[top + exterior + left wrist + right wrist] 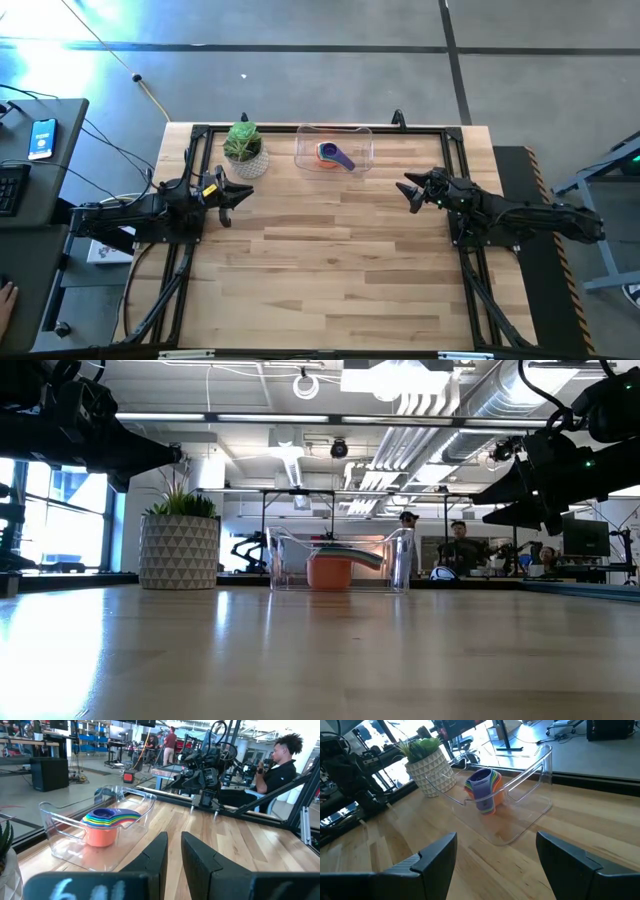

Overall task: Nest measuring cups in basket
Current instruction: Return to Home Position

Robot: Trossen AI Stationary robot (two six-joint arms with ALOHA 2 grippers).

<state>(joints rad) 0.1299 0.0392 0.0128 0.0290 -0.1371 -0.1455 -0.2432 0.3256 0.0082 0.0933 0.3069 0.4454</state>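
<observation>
The measuring cups [334, 155] sit stacked one inside another in the clear basket [362, 138] at the table's far edge; the stack [106, 824] rests on the basket floor, purple innermost, orange outermost, handles fanned. The stack also shows in the right wrist view [484, 791] and the low view [333, 565]. My left gripper [232, 192] hovers above the table's left side, near the plant, fingers nearly together [173, 857], holding nothing. My right gripper [411, 191] hovers at the right side, open [495, 852], empty.
A green plant in a white patterned pot [244, 150] stands just left of the basket. A black frame [320, 128] runs along the table's edges. Bare wood [330, 260] fills the middle and near part of the table. People sit and stand in the room beyond.
</observation>
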